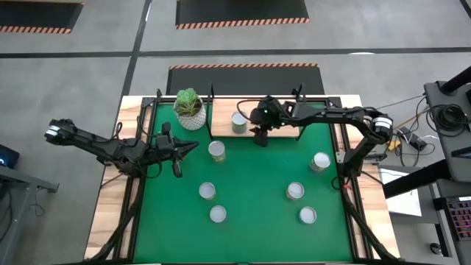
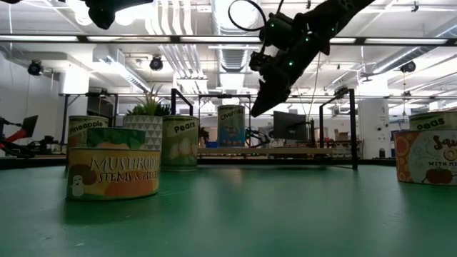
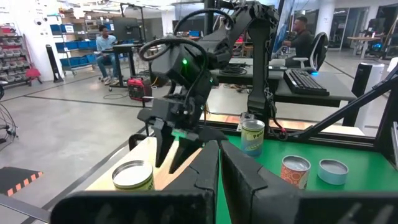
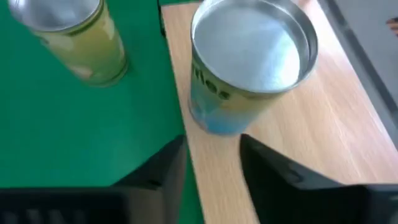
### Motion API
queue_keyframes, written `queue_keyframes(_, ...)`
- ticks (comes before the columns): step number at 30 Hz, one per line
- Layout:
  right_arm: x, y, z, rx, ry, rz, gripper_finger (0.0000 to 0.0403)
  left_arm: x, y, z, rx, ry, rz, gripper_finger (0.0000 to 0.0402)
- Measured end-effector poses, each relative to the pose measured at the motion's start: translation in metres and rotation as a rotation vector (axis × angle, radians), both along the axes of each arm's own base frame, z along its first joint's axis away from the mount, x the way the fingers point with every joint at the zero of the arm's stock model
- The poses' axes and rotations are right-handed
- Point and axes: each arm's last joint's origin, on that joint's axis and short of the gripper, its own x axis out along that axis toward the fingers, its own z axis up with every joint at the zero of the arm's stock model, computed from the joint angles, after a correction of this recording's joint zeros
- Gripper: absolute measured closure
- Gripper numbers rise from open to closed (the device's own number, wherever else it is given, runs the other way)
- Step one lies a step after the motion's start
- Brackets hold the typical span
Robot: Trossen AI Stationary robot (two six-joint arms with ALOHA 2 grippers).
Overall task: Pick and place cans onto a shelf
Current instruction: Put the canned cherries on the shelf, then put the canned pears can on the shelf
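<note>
Now, the green mat (image 1: 250,184) spreads wide below me, six cans (image 1: 294,191) scattered across it. At its far edge sits the shelf (image 1: 283,125), one can (image 1: 239,122) upright on its left part. My right gripper (image 1: 260,138) hangs just beside that can, jaws partly apart, gripping nothing. My left gripper (image 1: 193,146) waits over the mat's left side, jaws closed, empty.

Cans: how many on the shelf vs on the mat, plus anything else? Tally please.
Cans on the shelf: 1
Cans on the green mat: 6
Potted plant: 1
Total: 8
</note>
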Motion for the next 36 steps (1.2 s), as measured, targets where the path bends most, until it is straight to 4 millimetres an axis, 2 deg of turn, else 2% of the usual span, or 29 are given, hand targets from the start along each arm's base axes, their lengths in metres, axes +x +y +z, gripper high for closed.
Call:
queue_keyframes(4,0.009,-0.005,-0.008,-0.035,-0.06,-0.001,0.0358,0.0,0.0,0.0,0.004,0.001,0.0,0.0402)
queue_keyframes(6,0.016,-0.007,-0.011,-0.062,-0.094,0.013,0.0385,0.0,0.0,0.0,0.011,0.002,0.0,0.0402)
queue_keyframes(11,0.029,-0.013,-0.015,-0.082,-0.088,0.033,0.039,0.0,0.0,0.001,0.015,-0.003,0.0,0.0402)
queue_keyframes(18,0.028,-0.02,-0.011,-0.149,-0.037,-0.022,0.039,0.0,0.0,0.001,0.015,-0.003,0.0,0.0402)
queue_keyframes(22,0.034,-0.024,-0.011,-0.166,-0.1,-0.028,0.039,0.0,0.0,0.001,0.015,-0.003,0.0,0.0402)
queue_keyframes(27,0.043,-0.02,-0.018,-0.137,-0.146,0.026,0.039,0.0,0.0,0.001,0.015,-0.003,0.0,0.0402)
queue_keyframes(36,0.041,-0.018,-0.017,-0.116,-0.131,0.009,0.039,0.0,0.0,0.001,0.015,-0.004,0.0,0.0402)
